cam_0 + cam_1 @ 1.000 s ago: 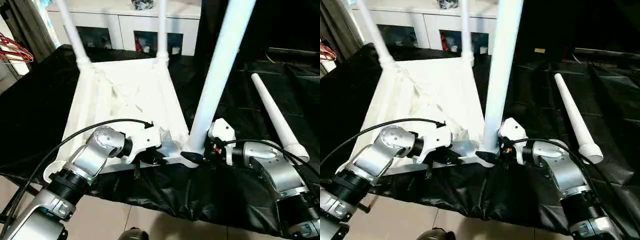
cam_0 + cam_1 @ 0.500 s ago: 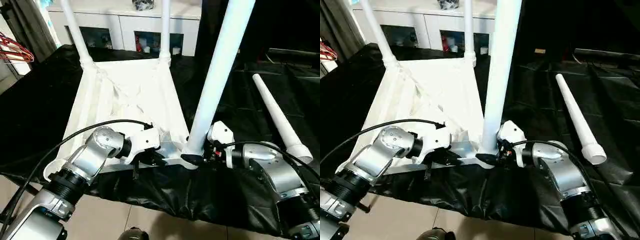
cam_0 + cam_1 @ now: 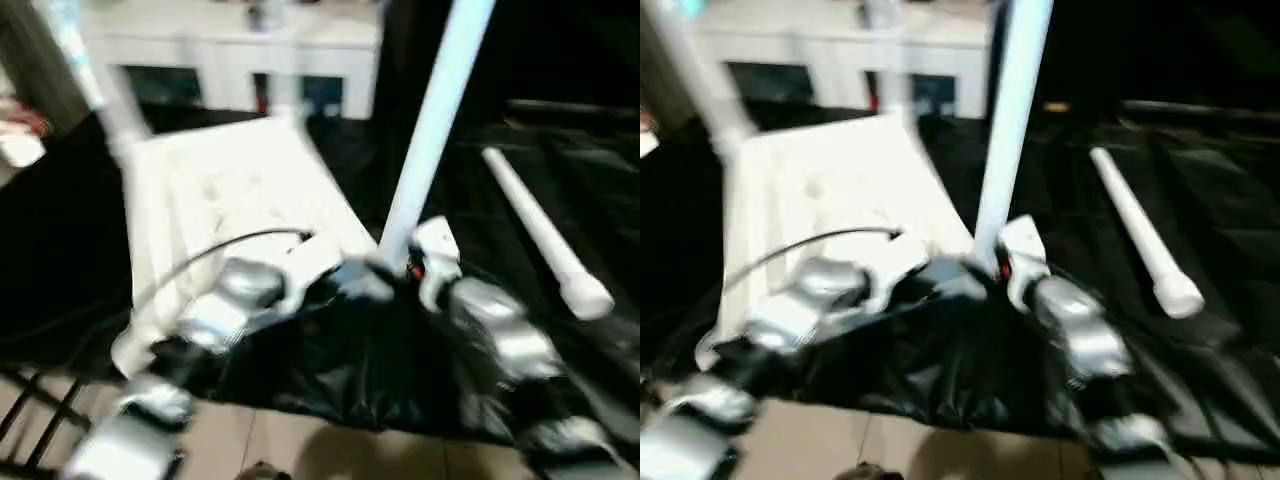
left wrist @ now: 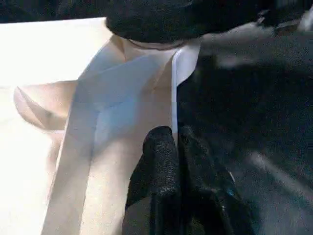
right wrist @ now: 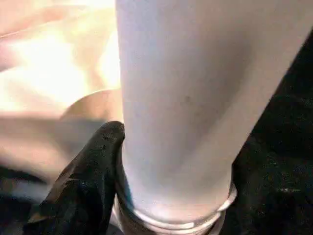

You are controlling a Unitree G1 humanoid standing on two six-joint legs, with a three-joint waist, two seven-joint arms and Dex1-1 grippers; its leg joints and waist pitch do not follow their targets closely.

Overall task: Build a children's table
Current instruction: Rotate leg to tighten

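At frame centre, my right gripper (image 5: 168, 161) clasped the base of the upright white tubular plastic leg (image 3: 432, 125). My left gripper (image 4: 177, 139) pinched shut on the near rim of the upturned white rectangular plastic tabletop (image 3: 215, 190). 1 loose leg (image 3: 540, 232) lay right.

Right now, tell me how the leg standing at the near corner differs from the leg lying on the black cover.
The standing leg is upright, its base at the tabletop's near corner; the loose leg lies flat on the black cover, apart from the tabletop. The right gripper closes around the standing leg's base; nothing touches the loose leg. Both are white tubes.
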